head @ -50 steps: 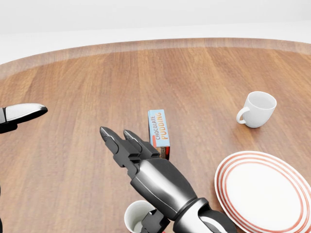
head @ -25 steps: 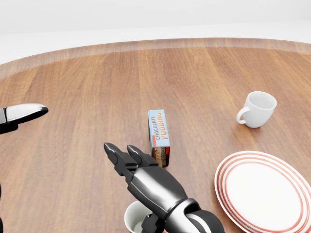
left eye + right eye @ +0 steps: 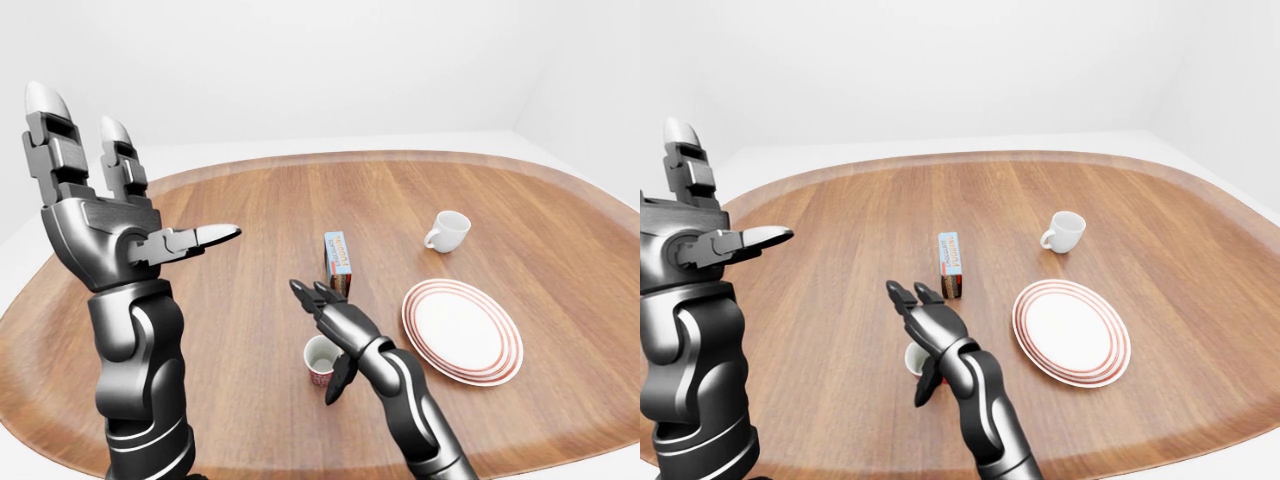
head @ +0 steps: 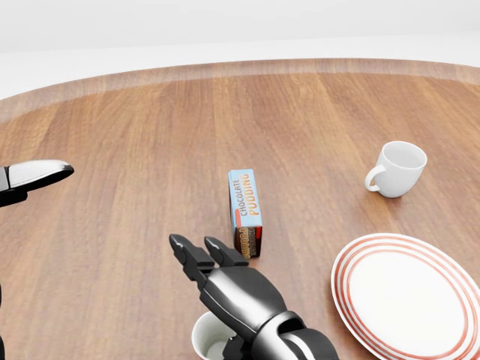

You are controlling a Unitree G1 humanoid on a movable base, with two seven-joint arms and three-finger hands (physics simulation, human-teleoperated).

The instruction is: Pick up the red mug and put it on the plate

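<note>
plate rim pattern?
White plate with concentric red rings round the rim; clearest in the head view.

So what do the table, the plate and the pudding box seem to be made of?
Table: wood, satin finish, judging by its brown grain streaks. Plate: probably glazed ceramic, smooth white with red rim rings. Box: likely printed cardboard, flat faces with lettering.

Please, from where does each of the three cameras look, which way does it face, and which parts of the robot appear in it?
Head view: on the head, looking down at the table; right hand over the red mug.
Left-eye view: wider, whole table; raised left hand, right hand.
Right-eye view: almost the same, left hand partly cut off.
All share the plate, white mug, pudding box.
</note>
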